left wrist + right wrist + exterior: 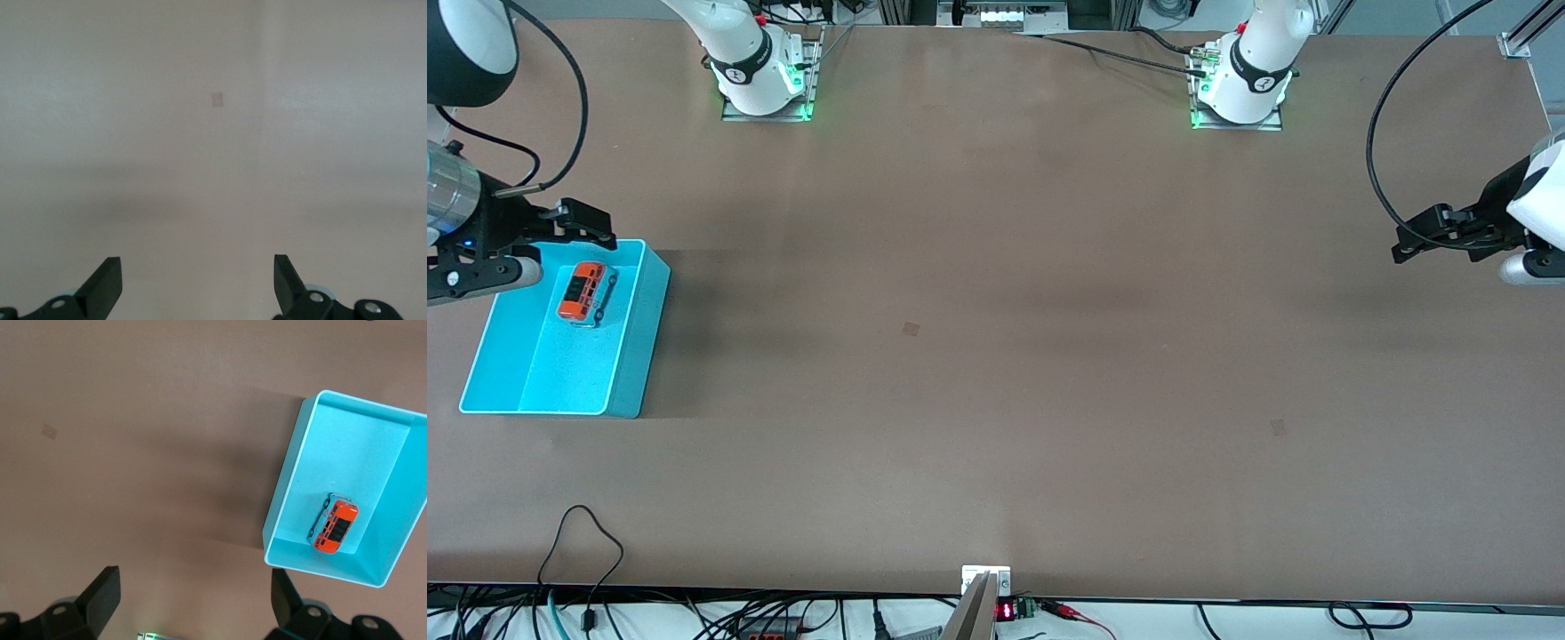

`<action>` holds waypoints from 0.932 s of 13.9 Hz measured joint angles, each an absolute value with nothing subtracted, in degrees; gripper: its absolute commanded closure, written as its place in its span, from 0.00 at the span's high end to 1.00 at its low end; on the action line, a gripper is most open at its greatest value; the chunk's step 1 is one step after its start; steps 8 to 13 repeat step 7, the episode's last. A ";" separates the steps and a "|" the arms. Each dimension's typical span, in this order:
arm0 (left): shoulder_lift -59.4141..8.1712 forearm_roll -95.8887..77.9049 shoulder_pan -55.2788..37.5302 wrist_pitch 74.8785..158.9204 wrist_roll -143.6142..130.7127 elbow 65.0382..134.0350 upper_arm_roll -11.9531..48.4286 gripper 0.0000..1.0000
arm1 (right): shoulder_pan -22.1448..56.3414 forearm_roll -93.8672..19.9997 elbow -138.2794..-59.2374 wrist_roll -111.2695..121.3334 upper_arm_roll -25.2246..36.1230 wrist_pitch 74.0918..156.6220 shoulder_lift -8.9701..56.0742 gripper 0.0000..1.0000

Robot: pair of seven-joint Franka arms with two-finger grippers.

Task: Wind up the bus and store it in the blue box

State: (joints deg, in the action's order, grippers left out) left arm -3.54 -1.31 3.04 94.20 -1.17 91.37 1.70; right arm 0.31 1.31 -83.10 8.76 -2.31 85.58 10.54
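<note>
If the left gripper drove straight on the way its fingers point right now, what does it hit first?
Most likely just the bare table. The left gripper hangs open over its arm's end, and its wrist view shows only tabletop ahead. The bus lies in the blue box, well out of that line.

The small orange bus (582, 292) is lying inside the turquoise blue box (633, 347), in the half farther from the front camera.

Wide brown matte table (1049, 222). Small darker square patch (911, 328) near its middle; a second square patch (1279, 428) nearer the front camera, toward the left arm's end. Looping black cable (587, 533) and small green circuit board with red lit digits (1014, 610) at the near edge.
</note>
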 measured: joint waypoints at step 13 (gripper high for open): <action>-3.54 -1.31 3.04 94.20 -1.17 91.37 1.70 1.00 | 0.31 1.41 -83.10 8.08 -2.13 85.47 10.11 1.00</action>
